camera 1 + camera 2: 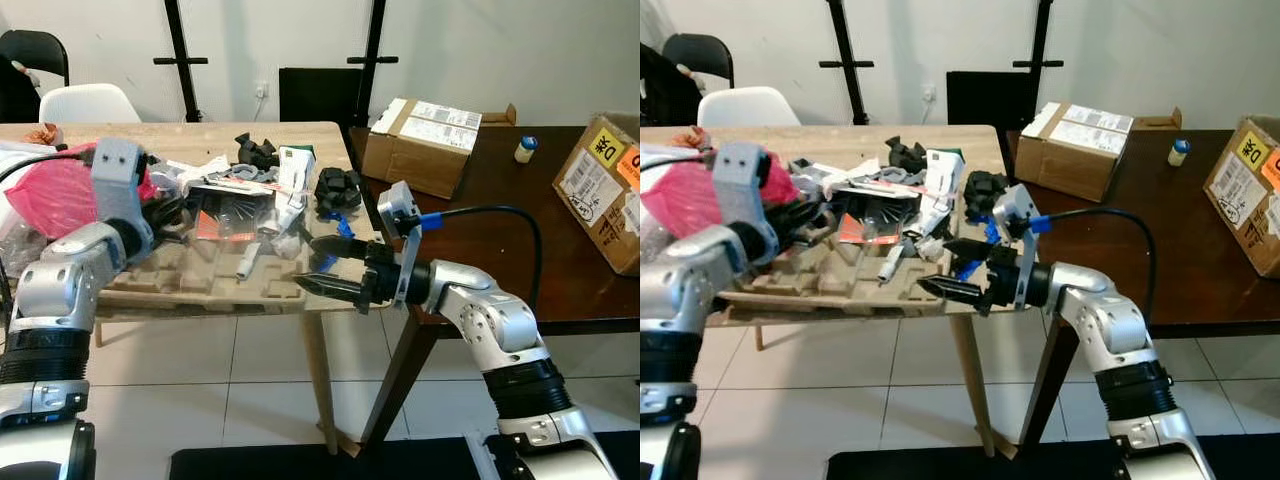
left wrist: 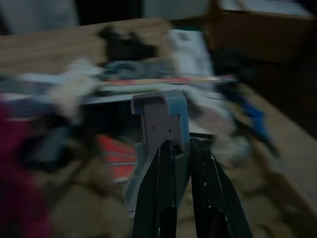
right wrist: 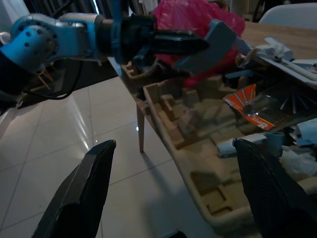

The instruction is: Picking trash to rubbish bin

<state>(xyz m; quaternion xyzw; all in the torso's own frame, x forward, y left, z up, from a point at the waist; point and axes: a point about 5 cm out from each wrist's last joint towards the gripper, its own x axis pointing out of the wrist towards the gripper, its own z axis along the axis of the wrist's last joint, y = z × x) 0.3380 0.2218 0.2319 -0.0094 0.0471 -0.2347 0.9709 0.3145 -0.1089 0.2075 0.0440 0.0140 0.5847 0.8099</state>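
While left gripper [image 3: 190,43] clamps grey bracket [image 2: 161,119] over tray [image 1: 190,280], hovers right gripper [image 1: 325,265] spread wide, empty, at table [image 1: 200,135] edge. Lies trash pile [image 1: 250,190] just past right fingertips, leftward; right arm nearer. No bin spotted.

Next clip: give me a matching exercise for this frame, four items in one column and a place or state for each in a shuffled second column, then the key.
Items
1. left gripper
2. right gripper
3. small bottle with a blue cap
4. pink plastic bag

Places or states
A. standing on the dark wooden table
B. fingers spread apart, at the near edge of the light wooden table
C. lying at the robot's left end of the light table
D. shut on a grey plastic piece

Pairs: 1-D, 2-B, 3-A, 4-C
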